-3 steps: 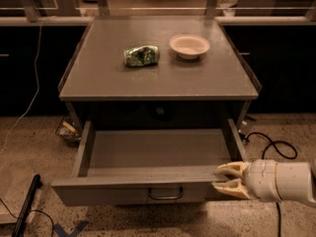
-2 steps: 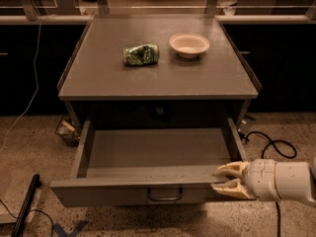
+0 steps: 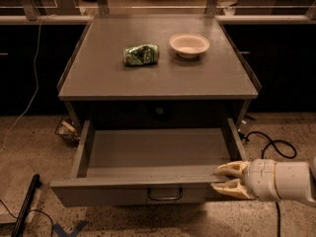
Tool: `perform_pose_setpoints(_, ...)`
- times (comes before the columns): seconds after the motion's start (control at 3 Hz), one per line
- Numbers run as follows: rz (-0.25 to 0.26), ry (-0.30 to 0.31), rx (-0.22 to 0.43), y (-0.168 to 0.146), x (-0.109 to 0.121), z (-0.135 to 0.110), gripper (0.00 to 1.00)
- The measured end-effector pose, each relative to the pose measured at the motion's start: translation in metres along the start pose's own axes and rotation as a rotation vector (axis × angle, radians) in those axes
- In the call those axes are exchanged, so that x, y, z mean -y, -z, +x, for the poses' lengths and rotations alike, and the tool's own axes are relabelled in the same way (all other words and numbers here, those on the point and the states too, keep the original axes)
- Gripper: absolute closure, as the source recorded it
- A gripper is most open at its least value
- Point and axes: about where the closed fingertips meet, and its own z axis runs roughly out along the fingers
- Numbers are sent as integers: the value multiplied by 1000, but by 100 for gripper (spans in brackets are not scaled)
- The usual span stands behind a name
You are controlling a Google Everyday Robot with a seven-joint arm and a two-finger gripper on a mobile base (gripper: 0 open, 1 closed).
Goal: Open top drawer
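One top drawer (image 3: 148,152) stands wide open below the grey surface (image 3: 158,80) of a metal cabinet, its shallow grey inside in full view and its flat front nearest the camera. One small metal loop handle (image 3: 165,195) sits at the middle of that front.

One gripper (image 3: 228,179), cream-coloured, is at the right end of the drawer front. Its two fingers (image 3: 231,169) lie one above and one below the front's top rim, the jaws spread apart with that rim between them. The right corner of the drawer front is hidden behind the gripper. The pale arm (image 3: 286,180) behind it is cut off by the right edge of the frame.

Two things rest on the surface, near each other but apart: one white bowl (image 3: 189,44), upright, towards the back right, and one crumpled green packet (image 3: 141,54) lying to its left. What the packet holds cannot be made out.

On the speckled floor, one black cable (image 3: 269,144) loops to the right of the cabinet, and one white cable (image 3: 29,100) trails down at the left. One black bar (image 3: 27,204) lies at the lower left, its end cut off by the bottom edge. A small wire object (image 3: 66,130) sits in shadow under the cabinet's left side, too dim to identify.
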Motion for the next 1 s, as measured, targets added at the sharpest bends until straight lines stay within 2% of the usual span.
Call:
perform_pose_setpoints(0.33,0,0,0,0,0,0,12)
perform_pose_setpoints(0.67,0,0,0,0,0,0,0)
perform_pose_setpoints(1.0,0,0,0,0,0,0,0)
